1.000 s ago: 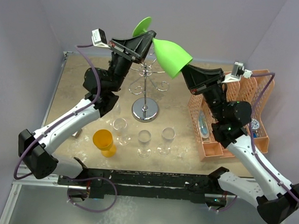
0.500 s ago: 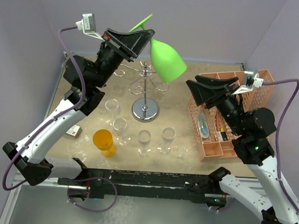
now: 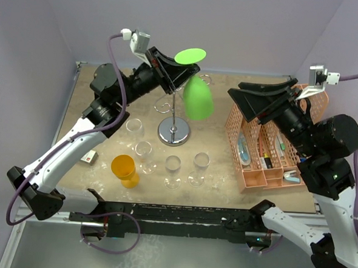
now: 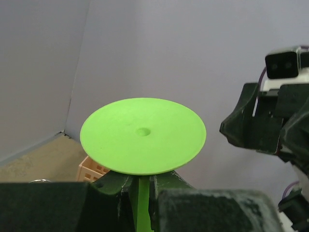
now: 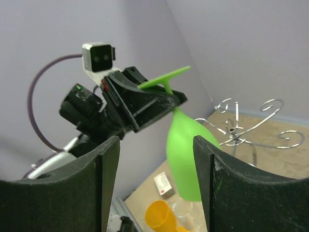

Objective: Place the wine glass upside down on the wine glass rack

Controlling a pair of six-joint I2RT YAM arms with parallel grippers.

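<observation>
Left gripper (image 3: pixel 181 73) is clamped on the stem of the green wine glass (image 3: pixel 197 100), which is flipped over: foot up top, bowl hanging down. The glass sits up in the air right next to the post of the wine glass rack (image 3: pixel 173 132), higher than the curly arms. Can't tell if it's touching them, tbh. Right gripper (image 3: pixel 247 97) has its jaws spread wide with nothing in them, hovering above the orange organiser (image 3: pixel 268 170). An orange cup (image 3: pixel 124 167) stands on the table near the left arm.

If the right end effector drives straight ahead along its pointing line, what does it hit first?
Probably the green wine glass, at its bowl, held by the left end effector; depth is unclear.
</observation>
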